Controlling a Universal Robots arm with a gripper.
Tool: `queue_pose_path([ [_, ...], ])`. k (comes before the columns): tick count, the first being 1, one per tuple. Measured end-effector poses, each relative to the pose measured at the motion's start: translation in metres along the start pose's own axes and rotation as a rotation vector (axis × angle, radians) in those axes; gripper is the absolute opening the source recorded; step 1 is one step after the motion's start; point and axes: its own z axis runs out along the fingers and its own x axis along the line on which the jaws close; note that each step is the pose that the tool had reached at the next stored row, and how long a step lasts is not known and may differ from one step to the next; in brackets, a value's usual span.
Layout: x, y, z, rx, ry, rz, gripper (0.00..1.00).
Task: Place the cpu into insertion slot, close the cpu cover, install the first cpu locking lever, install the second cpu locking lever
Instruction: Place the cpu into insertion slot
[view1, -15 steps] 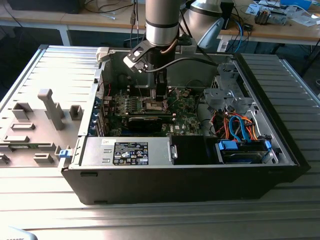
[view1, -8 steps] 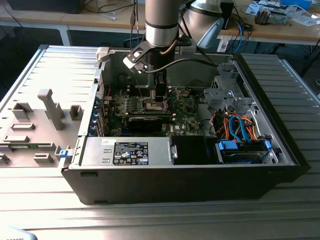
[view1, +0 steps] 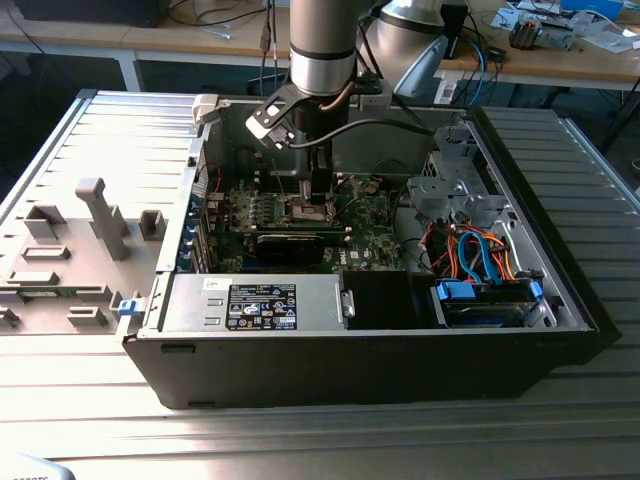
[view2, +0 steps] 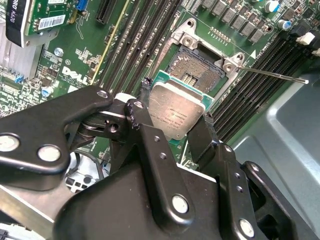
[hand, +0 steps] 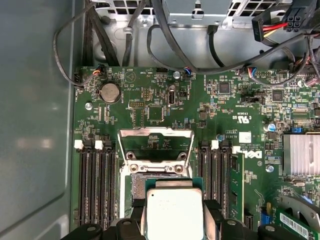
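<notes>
Tool is clamped on the cpu: black fingers grip two opposite edges, silver top facing the cams. In the exterior view the arm drops straight into the open PC case, which lies on the ribbed metal desk, with the tool low over the motherboard.

Cpu sits just over the near part of the insertion slot, not seated. The slot's contact field is bare w/ nothing lying on it. In the first wrist view the cpu overlaps the slot's near edge, and the cpu cover is flipped up beyond the slot, its frame clear of the opening.

Around it:
- RAM slots run close along both sides of the slot.
- A thin locking lever sticks out free across the RAM slots on one side, apart from the cpu.
- Coin cell and a bundle of cables lie past the cover, well apart from the tool.
- A finned heatsink is off to the board's edge.

In the exterior view the power supply box fills the case's near side. Grey plastic fixtures stand on the desk toward the exterior view's left.
</notes>
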Motion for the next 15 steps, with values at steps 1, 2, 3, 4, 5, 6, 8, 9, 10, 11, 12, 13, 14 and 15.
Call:
queue_pose_path([
  [1,0.0,0.0,0.0003,0.0,0.0,0.0,0.55],
  [2,0.0,0.0,0.0006,-0.0001,0.0001,0.0,0.55],
  [3,0.0,0.0,0.001,0.0,0.0001,0.0,0.55],
  [4,0.0,0.0,0.001,0.0,0.0,0.0,0.55],
  [5,0.0001,-0.0004,0.0022,0.0,0.0001,0.0,0.55],
  [6,0.0001,-0.0009,0.0026,0.0,0.0001,0.0,0.55],
  [8,0.0001,-0.0009,0.0026,0.0,0.0001,0.0,0.55],
  [9,0.0001,-0.0009,0.0027,0.0,0.0001,0.0,0.55],
  [10,0.0001,-0.001,0.0028,-0.0001,0.0001,0.0,0.55],
  [11,0.0001,-0.001,0.0029,-0.0001,0.0002,0.0,0.55],
  [12,0.0001,-0.0011,0.0032,-0.0001,0.0001,0.0,0.55],
  [13,0.0003,-0.0011,0.0035,-0.0001,0.0002,0.001,0.55],
  [14,0.0008,-0.0012,0.0037,-0.0002,0.0003,0.001,0.55],
  [15,0.0017,-0.0011,0.0038,0.0,0.0001,0.001,0.55],
])
